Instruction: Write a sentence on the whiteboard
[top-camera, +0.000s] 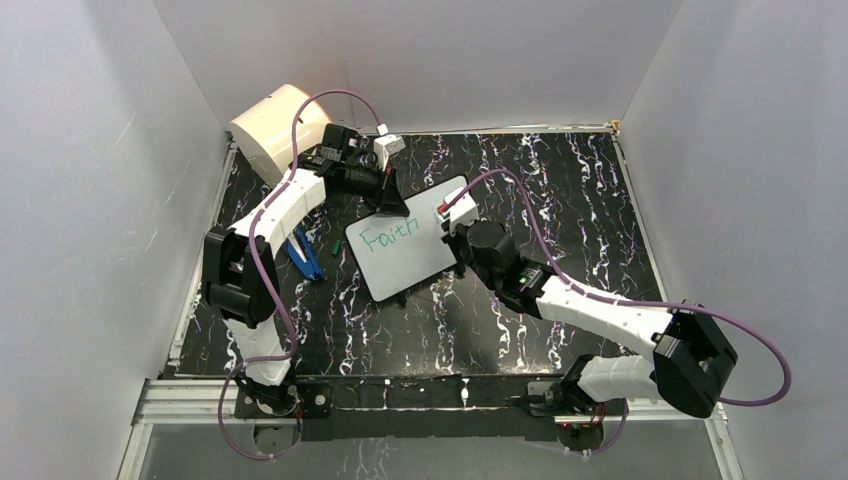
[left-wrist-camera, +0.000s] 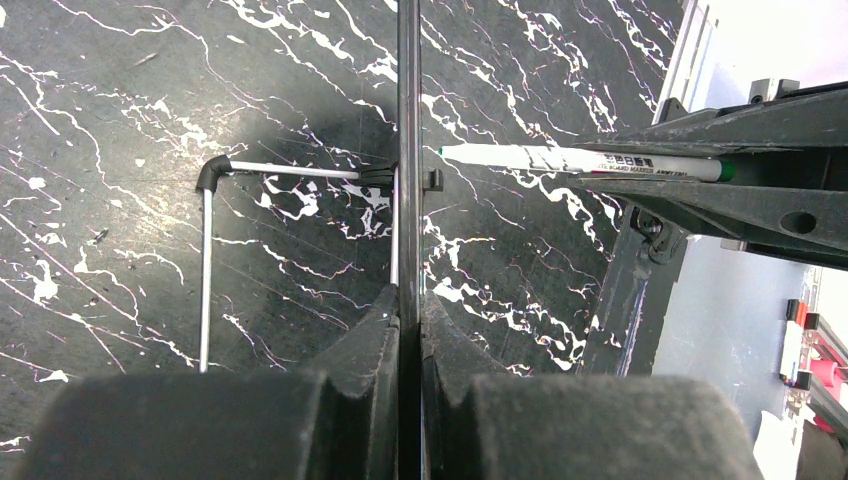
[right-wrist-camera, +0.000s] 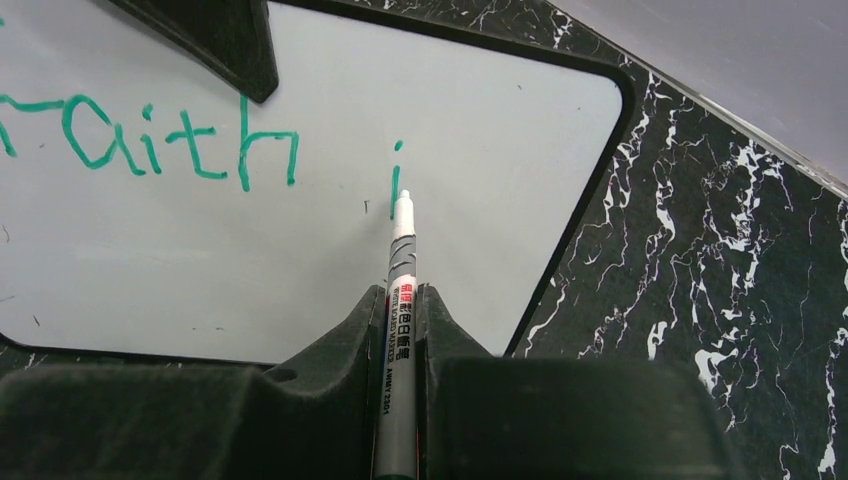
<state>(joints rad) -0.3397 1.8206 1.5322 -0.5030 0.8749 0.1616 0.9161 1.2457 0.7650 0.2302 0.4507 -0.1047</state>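
The whiteboard (top-camera: 410, 262) lies tilted on the black marbled table, with green lettering "Faith" (top-camera: 384, 238) on it. In the right wrist view "Faith" (right-wrist-camera: 150, 140) is followed by a lone "i" (right-wrist-camera: 396, 178) on the board (right-wrist-camera: 300, 250). My right gripper (right-wrist-camera: 401, 293) is shut on a green whiteboard marker (right-wrist-camera: 402, 250), whose tip is just off the board by the "i". My left gripper (top-camera: 388, 198) is at the board's far edge. Its view shows the board edge-on (left-wrist-camera: 408, 150), with the left gripper (left-wrist-camera: 408, 300) shut on that edge. The marker (left-wrist-camera: 560, 160) shows there too.
A cream drum (top-camera: 272, 128) stands at the back left corner. A blue object (top-camera: 305, 255) and a small green cap (top-camera: 335, 246) lie left of the board by the left arm. A wire stand (left-wrist-camera: 205, 260) juts from the board's back. White walls enclose the table.
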